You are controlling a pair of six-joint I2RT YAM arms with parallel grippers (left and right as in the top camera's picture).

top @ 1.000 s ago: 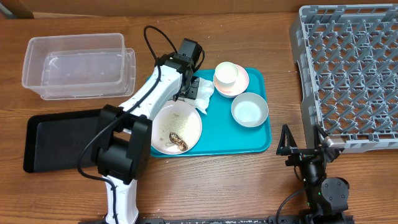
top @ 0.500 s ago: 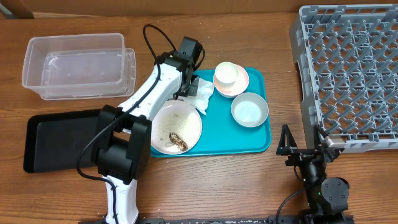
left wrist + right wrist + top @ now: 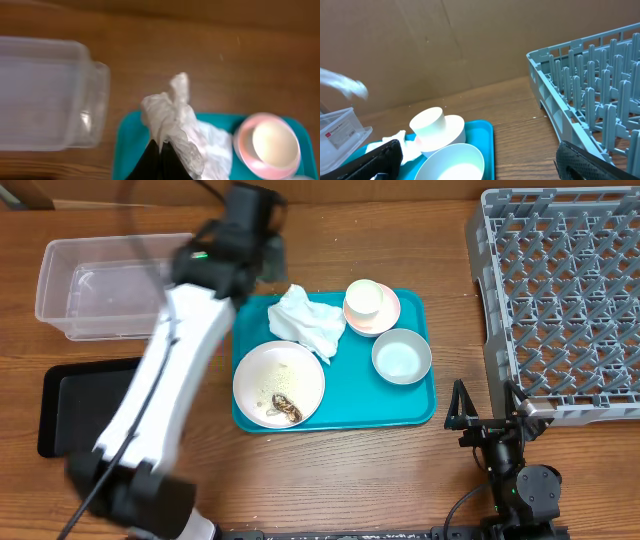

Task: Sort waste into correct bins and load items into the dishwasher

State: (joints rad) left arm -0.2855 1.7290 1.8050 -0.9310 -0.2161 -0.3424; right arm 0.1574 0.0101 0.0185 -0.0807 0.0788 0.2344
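Over the far-left part of the teal tray (image 3: pixel 350 392), the crumpled white napkin (image 3: pixel 308 320) is pinched between the closed fingers of the left gripper (image 3: pixel 161 148). Its top is drawn up into a peak, and whether its lower folds touch the tray cannot be told. Just off the tray's near-right corner, the right gripper (image 3: pixel 484 395) is held spread wide with nothing between its fingers. The clear tub (image 3: pixel 120 240) is seen to the tray's left.

Wooden table (image 3: pixel 350 470), perhaps cardboard backdrop (image 3: pixel 420 50)
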